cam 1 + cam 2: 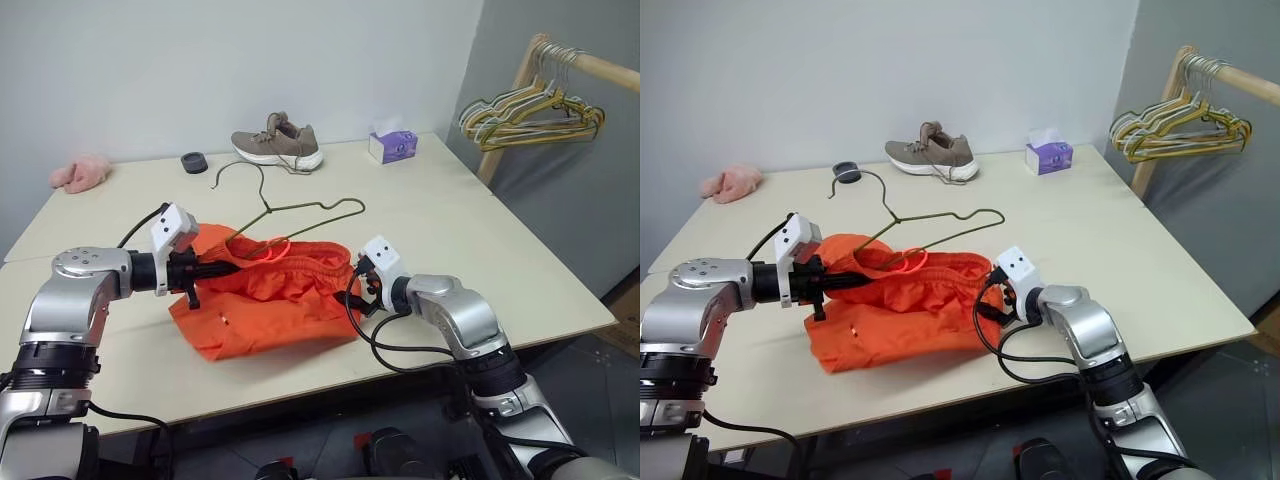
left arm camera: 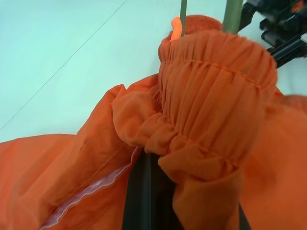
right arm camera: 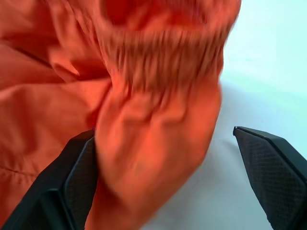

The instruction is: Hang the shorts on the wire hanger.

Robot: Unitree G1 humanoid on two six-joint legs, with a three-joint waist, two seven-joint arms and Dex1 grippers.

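Shorts (image 1: 265, 295): soft, light, floppy; we judge the gathered waistband the surest hold. Left tool (image 1: 212, 270) clamps that waistband; right tool (image 3: 168, 182) gapes wide.

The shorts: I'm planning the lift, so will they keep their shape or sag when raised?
Probably sag: the shorts lie crumpled in soft folds, and the waistband bunches where the left gripper pinches it. Likely light, since thin fabric hangs from the left gripper.

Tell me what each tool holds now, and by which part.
The left tool grips the bright orange fabric shorts by the gathered elastic waistband. The right tool is open around a fold, holding nothing.
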